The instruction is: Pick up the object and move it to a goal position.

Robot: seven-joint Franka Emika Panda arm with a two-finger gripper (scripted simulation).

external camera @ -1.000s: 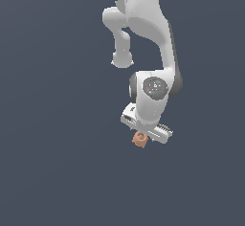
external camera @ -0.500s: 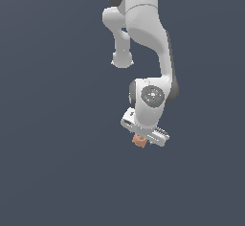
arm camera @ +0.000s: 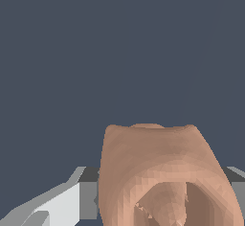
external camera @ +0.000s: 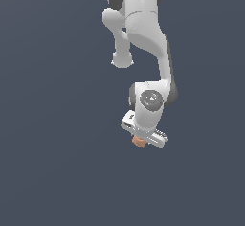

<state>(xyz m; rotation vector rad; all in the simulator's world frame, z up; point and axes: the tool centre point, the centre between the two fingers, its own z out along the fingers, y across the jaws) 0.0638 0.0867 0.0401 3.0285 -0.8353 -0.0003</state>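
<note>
Wrist view shows my claw [arm camera: 158,191] clamped on the orange-brown hollow object [arm camera: 162,172], grey fingers [arm camera: 72,203] pressing its sides. My white arm [external camera: 148,38] holds it on plain dark ground. I judge this the grasping step; next I need a steady grip toward an unseen goal.
</note>
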